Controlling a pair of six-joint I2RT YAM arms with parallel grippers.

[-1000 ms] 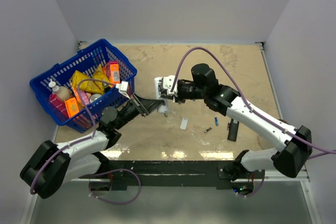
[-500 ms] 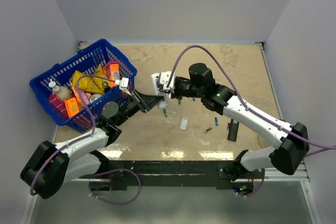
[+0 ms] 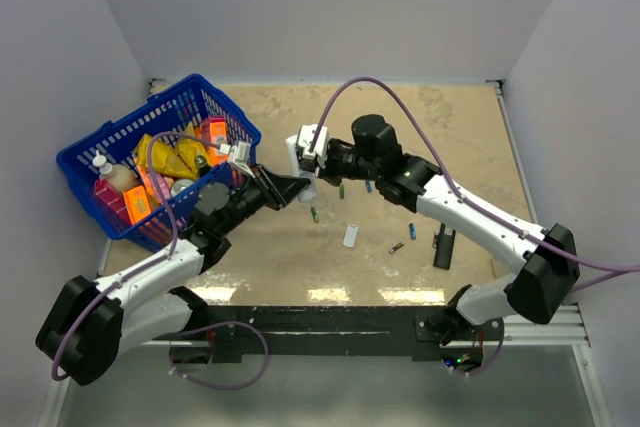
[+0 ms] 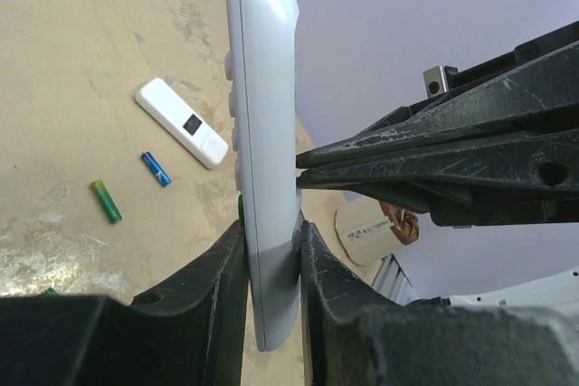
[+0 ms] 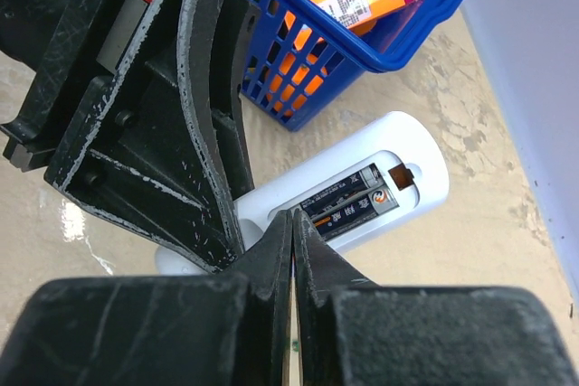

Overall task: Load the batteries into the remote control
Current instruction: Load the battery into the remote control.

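Note:
My left gripper is shut on the slim white remote control, holding it edge-on above the table. In the right wrist view the remote control shows its open back with two dark batteries lying side by side inside. My right gripper is shut with nothing between its fingers, its tips touching the near end of those batteries. From above, both grippers meet at the remote control. Loose batteries lie on the table: two green ones, two blue ones and a silvery one.
A blue basket full of packets stands at the back left, close behind my left arm. A small white remote with a dark window lies on the table. A black remote lies to the right. Walls close in three sides.
My right gripper has closed its fingers and moved slightly left onto the remote's open back. The left gripper has carried the remote a little further from the bases.

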